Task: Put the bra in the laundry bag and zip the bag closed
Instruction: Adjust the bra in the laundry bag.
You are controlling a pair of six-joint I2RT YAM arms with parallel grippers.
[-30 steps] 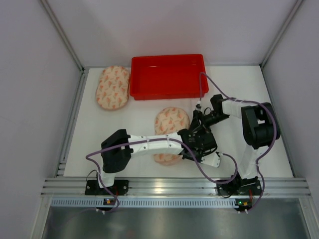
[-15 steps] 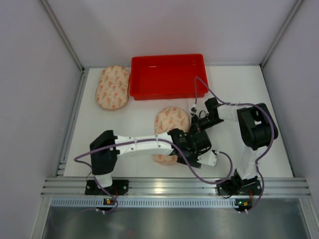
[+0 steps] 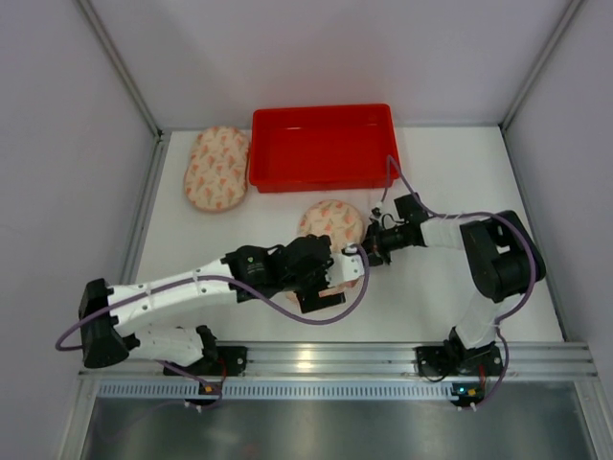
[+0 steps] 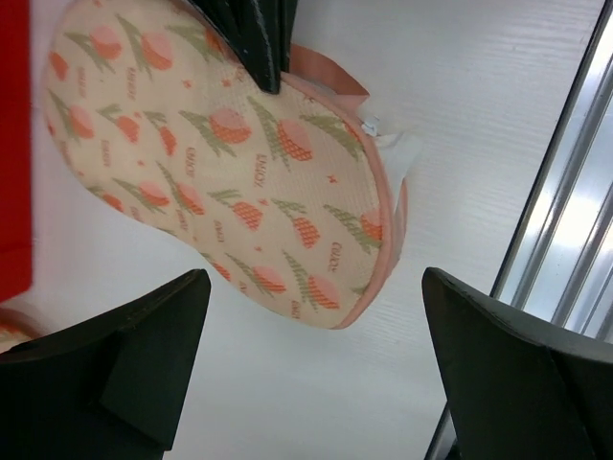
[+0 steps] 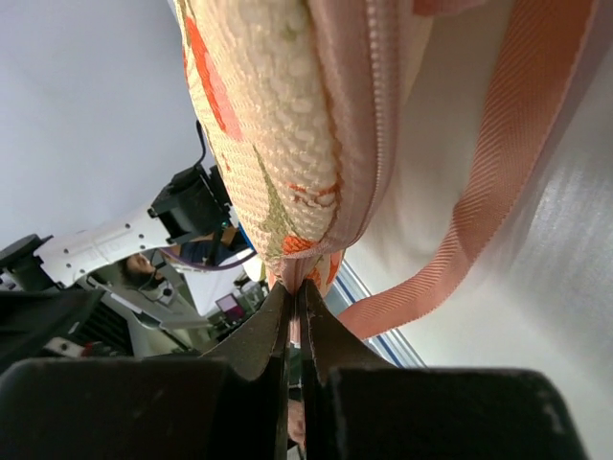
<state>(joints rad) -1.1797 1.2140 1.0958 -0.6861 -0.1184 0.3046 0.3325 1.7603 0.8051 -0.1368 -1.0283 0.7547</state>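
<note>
The laundry bag (image 3: 330,223) is a cream mesh pouch with an orange flower print and pink trim, lying mid-table in front of the red bin. The bra is hidden. My right gripper (image 3: 370,250) is at the bag's right edge. In the right wrist view it (image 5: 297,287) is shut on the bag's pink zipper edge (image 5: 369,144), with a pink strap (image 5: 479,220) looping beside it. My left gripper (image 3: 330,278) covers the bag's near end. It (image 4: 314,280) stands open, and the fingers are well above the bag with nothing between them.
A red bin (image 3: 321,146) stands at the back centre. A second flower-print pouch (image 3: 216,168) lies to its left. An aluminium rail (image 3: 326,359) runs along the near table edge, close to my left gripper. Grey walls enclose the table.
My left gripper has opened, let go of the bag, and its arm has swung back to the left. My right gripper has moved in and shut on the bag's zipper edge.
</note>
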